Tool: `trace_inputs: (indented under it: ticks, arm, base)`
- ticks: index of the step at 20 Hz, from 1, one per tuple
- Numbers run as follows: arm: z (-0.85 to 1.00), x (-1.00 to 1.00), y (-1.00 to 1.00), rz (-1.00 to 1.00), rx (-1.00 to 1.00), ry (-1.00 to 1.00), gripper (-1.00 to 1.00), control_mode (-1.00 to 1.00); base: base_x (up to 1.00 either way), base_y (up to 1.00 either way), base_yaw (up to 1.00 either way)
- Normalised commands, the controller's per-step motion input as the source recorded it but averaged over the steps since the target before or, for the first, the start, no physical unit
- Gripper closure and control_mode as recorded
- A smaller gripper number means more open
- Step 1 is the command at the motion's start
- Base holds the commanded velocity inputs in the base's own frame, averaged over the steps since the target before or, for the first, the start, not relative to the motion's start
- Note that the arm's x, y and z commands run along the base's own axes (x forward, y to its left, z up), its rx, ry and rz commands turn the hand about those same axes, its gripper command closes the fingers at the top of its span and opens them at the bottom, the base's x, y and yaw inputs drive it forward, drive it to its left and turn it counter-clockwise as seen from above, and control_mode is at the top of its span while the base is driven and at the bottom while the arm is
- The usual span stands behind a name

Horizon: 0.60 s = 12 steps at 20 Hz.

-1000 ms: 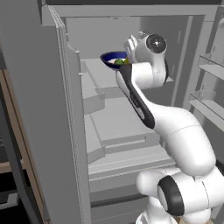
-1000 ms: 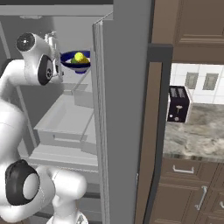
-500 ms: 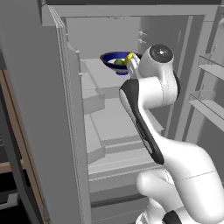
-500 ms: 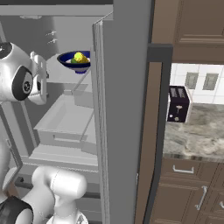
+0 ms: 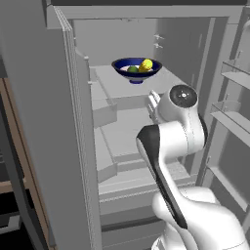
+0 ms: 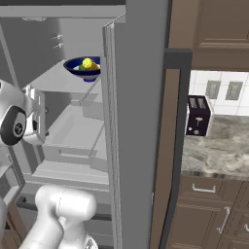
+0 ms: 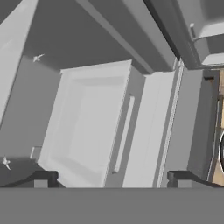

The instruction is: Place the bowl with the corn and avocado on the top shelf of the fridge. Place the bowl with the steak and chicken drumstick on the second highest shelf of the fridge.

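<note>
fridge [image 5: 68, 146] cut off at frame edges, avocado [image 5: 133, 69] half behind bowl [image 5: 136, 70] rim

Flat, even rendered light with no visible lamp. The fridge [image 5: 122, 127] interior reads as soft mid-grey, palest on the top shelf [image 5: 161, 78] and darker toward the back wall at 12 o'clock. Shadows are faint: a dim patch lies under the bowl with the corn and avocado [image 5: 136, 70], whose blue rim shows no glare. The corn [image 5: 145, 64] is the brightest spot. In the right base view the toaster [image 6: 197, 115] stands dark against bright tiles. All pictures look soft and low in detail, with jagged edges; the hand view is smeared, without edge bending.
</note>
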Motion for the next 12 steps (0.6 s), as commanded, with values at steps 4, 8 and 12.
trace_inputs:
  ticks: [4,8,12]
  arm:
    - [0.00,0.00,0.00,0.00,0.00,0.00,-1.00,1.00]
    - [0.00,0.00,0.00,0.00,0.00,0.00,-1.00,1.00]
    - [0.00,0.00,0.00,0.00,0.00,0.00,-1.00,1.00]
  base:
    - [-0.94,0.00,0.00]
    - [-1.00,0.00,-0.10]
    - [-1.00,-0.05,-0.47]
